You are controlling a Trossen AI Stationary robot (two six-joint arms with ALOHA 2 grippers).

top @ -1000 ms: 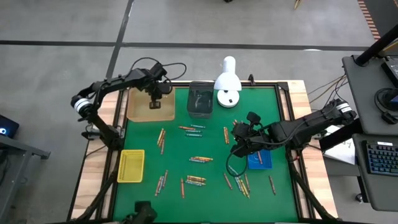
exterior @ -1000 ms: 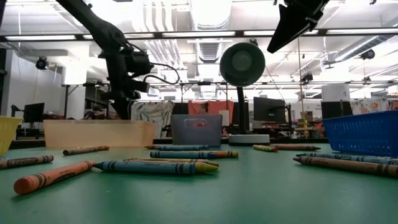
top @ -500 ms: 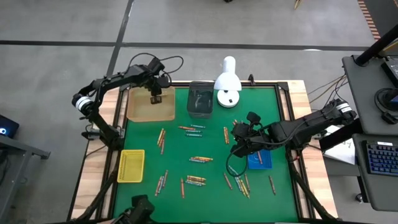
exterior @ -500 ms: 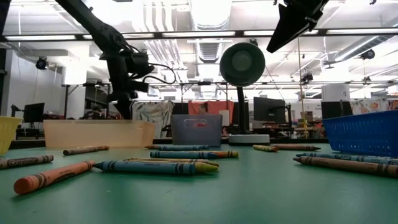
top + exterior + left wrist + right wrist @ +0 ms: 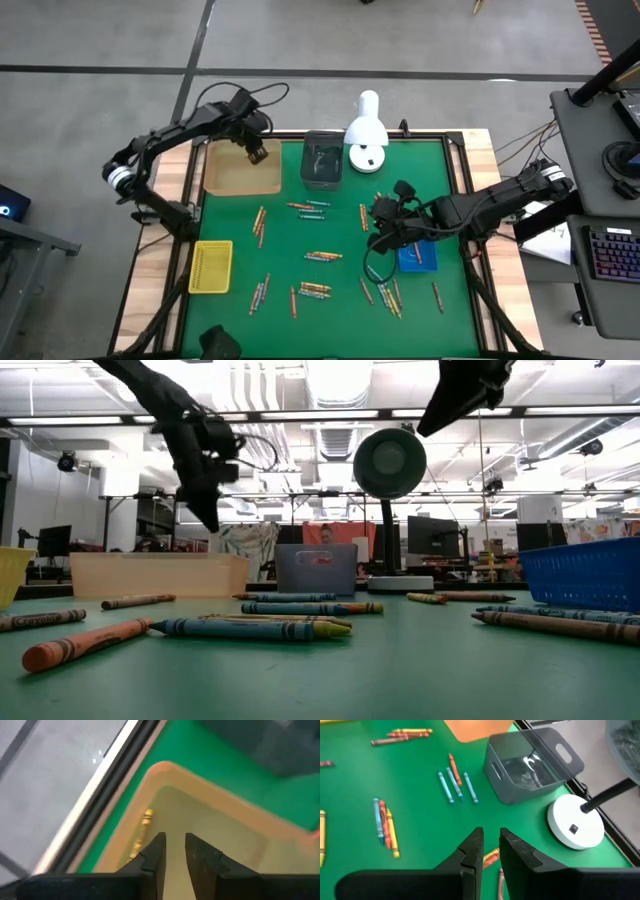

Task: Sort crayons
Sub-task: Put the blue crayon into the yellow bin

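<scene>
Where the high view looks down, the left gripper [image 5: 256,152] hangs over the far corner of the orange tray [image 5: 232,180]; its fingers are too small here to tell open from shut. The right gripper [image 5: 385,232] hovers mid-table just beside the blue tray [image 5: 424,262], which the arm partly covers. Crayons [image 5: 322,256] lie scattered on the green mat [image 5: 330,225], most nearer the front edge than either gripper, none touching them. A yellow tray [image 5: 210,266] sits well apart from the left gripper.

Low view: left gripper [image 5: 208,510] is up above the orange tray [image 5: 158,573], tilted, tip dark, nothing visibly held. The right arm is cut off at the top edge. Crayons [image 5: 250,627] lie in the foreground.

Left wrist view: fingers [image 5: 154,854] a narrow gap apart, nothing between them. Below them, inside the orange tray [image 5: 215,790], one blurred yellowish crayon [image 5: 143,827] lies just beside the tray wall.

Right wrist view: fingers [image 5: 472,849] close together with a slim gap, empty. Beyond them crayons [image 5: 455,784] lie near a grey bin [image 5: 530,765]; an orange one sits right under the fingertips, partly hidden. The lamp base [image 5: 575,822] is off to the side.
</scene>
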